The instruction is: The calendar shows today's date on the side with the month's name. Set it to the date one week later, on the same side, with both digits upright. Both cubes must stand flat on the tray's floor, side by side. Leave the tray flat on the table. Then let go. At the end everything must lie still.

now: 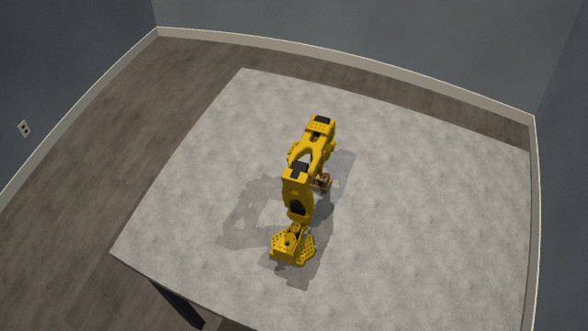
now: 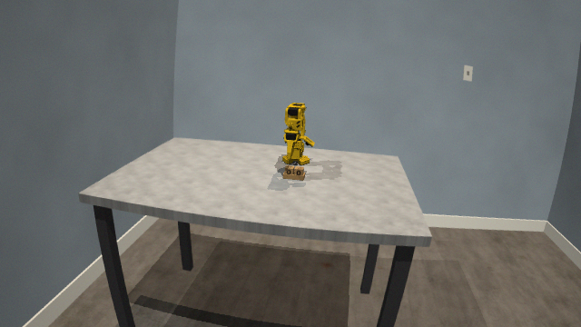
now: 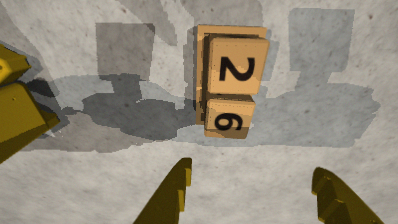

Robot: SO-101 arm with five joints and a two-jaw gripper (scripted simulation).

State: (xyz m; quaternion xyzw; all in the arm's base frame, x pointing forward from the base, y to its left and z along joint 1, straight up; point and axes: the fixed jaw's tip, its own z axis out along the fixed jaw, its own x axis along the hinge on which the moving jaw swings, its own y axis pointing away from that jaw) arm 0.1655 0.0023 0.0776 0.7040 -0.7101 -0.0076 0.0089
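Though untouched, the calendar [image 1: 321, 182] [image 2: 294, 173] [image 3: 231, 80] beyond the parted jaws, outside their gap.

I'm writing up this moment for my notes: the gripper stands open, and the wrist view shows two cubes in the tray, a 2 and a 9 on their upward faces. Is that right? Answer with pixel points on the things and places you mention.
Not quite: the second digit is a 6, not a 9, as the wrist view shows. The gripper [image 3: 252, 167] is open, and the other cube [image 3: 238, 67] in the tray [image 3: 200, 80] does show a 2.
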